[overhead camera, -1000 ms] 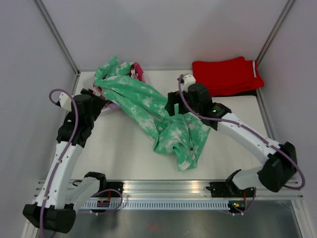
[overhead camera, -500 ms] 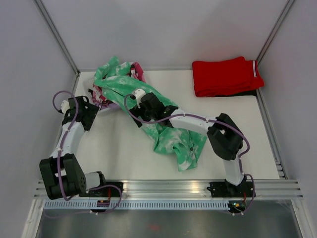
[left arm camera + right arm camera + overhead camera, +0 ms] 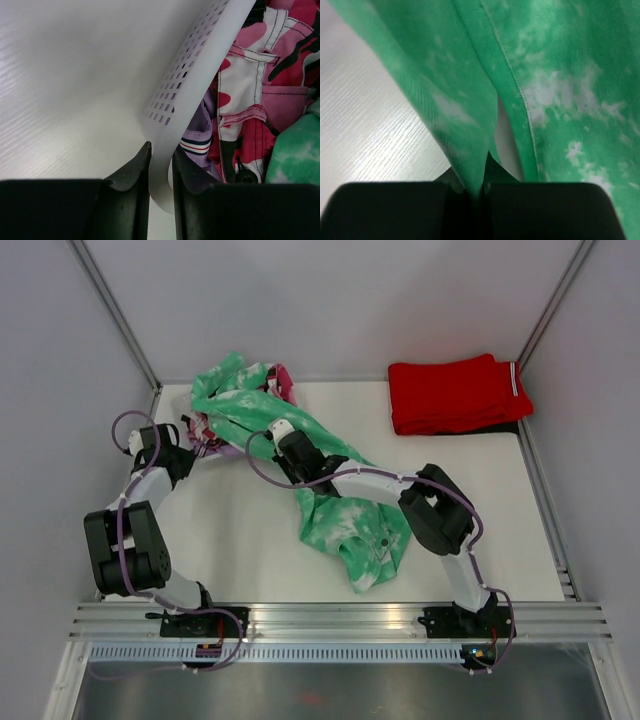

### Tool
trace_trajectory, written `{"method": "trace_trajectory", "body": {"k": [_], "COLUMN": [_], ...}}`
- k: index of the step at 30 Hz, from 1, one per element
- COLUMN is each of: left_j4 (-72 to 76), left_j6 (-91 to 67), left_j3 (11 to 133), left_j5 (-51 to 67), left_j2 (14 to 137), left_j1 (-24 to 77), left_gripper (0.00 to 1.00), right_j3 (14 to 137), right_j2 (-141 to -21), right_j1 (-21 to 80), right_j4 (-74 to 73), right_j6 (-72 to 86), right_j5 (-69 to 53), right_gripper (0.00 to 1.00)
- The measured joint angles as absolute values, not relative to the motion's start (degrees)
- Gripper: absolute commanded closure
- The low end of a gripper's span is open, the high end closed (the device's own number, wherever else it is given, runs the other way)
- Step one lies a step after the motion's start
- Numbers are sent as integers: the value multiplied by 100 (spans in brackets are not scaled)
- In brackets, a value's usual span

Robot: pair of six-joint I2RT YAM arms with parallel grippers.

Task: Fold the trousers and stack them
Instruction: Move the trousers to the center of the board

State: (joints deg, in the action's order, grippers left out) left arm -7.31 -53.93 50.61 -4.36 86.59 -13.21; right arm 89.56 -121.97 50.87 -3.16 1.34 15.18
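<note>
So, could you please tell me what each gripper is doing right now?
Left gripper: shut on the basket rim.
Right gripper: shut on the trousers.

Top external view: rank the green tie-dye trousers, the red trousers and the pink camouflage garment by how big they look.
1. green tie-dye trousers, spread out loosely.
2. red trousers, folded.
3. pink camouflage garment, mostly hidden under the green, so only the part that shows is ranked.

The trousers (image 3: pixel 345 525) drape from the basket (image 3: pixel 200 75) at far left onto the table (image 3: pixel 240 540); a folded stack (image 3: pixel 455 395) lies far right.
</note>
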Motion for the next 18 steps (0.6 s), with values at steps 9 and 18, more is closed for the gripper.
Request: {"method": "trace_trajectory", "body": {"k": [9,18], "left_j4": [-982,-1240], "left_j6": [-5022,-4705], "left_j3": [6427,7474], "left_j5": [-237,-276], "left_j2": [9741,10530], "left_j1": [-1356,-1461], "left_gripper": [98,98], "right_j3": [7065,5155], "right_j2": [-9126,-7116], "right_j1": [5054,5752], "right_j4": [5,-78], "right_j6": [242,639], "right_j5": [467,-333], "right_gripper": [100,100]}}
